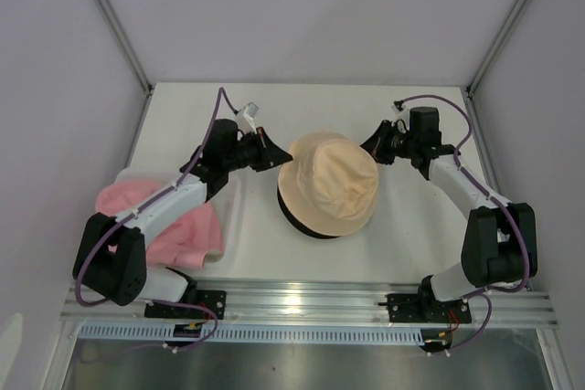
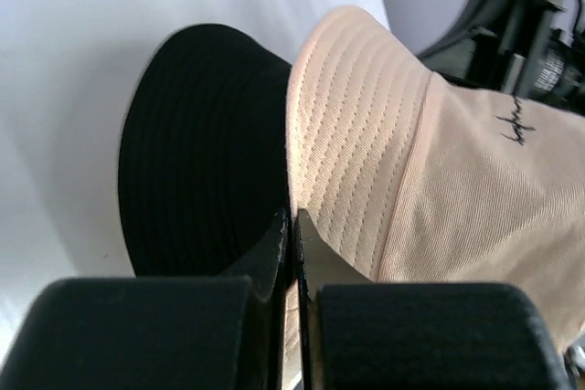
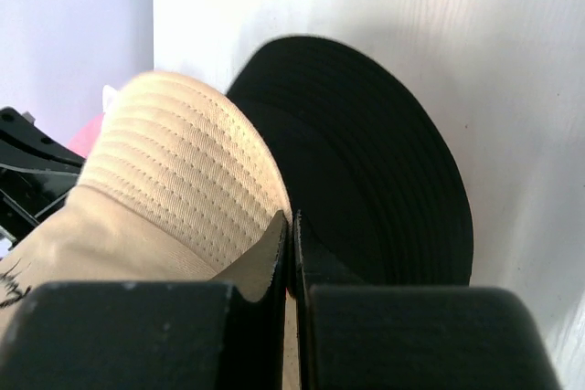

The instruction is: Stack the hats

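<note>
Top view: bright, even, diffuse overhead light, walls close to washed out. The counter (image 1: 411,244) read pale, with the black hat's brim showing beneath the beige hat (image 1: 331,180) at its 6 to 7 o'clock edge. The metal rail (image 1: 302,297) at 6 o'clock carried a specular glare. Focus was sharp throughout.

Left wrist view: the counter was overexposed from 9 to 12 o'clock. The black hat (image 2: 201,152) was very dark, its stitch rows barely legible. The beige weave was crisp. The left end effector (image 2: 292,224) at 6 o'clock was blurred and soft-edged.

Right wrist view: similar exposure. The right end effector (image 3: 292,226) at 6 o'clock was out of focus. Counter grain was visible at 1 o'clock.
</note>
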You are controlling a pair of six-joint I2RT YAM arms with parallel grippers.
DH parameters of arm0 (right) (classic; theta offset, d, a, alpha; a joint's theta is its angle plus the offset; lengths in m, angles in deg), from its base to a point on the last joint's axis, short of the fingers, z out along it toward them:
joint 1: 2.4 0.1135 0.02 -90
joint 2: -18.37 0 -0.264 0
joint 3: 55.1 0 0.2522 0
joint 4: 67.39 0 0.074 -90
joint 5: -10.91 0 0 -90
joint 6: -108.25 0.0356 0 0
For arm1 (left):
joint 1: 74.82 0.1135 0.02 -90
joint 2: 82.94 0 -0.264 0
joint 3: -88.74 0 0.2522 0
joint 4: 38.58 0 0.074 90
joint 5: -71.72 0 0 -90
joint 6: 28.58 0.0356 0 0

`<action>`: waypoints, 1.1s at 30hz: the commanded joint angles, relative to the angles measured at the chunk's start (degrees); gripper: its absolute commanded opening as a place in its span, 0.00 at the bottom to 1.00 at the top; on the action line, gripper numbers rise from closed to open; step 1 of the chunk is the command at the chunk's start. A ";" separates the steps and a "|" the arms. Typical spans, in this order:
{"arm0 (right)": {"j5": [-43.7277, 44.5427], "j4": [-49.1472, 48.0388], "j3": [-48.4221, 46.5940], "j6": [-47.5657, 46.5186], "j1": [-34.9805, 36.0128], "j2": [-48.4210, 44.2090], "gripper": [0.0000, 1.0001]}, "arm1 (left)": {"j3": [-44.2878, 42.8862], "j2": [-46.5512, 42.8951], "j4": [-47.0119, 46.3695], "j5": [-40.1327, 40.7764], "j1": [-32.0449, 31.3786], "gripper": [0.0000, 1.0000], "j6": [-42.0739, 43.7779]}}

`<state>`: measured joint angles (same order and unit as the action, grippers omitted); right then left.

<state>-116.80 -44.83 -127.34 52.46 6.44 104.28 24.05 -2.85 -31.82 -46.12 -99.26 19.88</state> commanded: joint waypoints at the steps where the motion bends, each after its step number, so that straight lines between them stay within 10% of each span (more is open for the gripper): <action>1: 2.29 2.53 -3.13 -0.47 0.74 -2.15 0.00 | 0.75 -4.59 11.46 13.73 0.19 0.01 0.14; 33: 17.49 13.79 -4.63 -3.10 6.19 -3.03 0.01 | 10.78 -0.12 5.07 16.94 -2.36 0.01 1.72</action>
<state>-104.36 -32.44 -130.29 50.10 12.98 103.78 33.71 -1.73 -28.68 -32.41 -101.82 17.94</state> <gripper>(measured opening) 0.012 0.014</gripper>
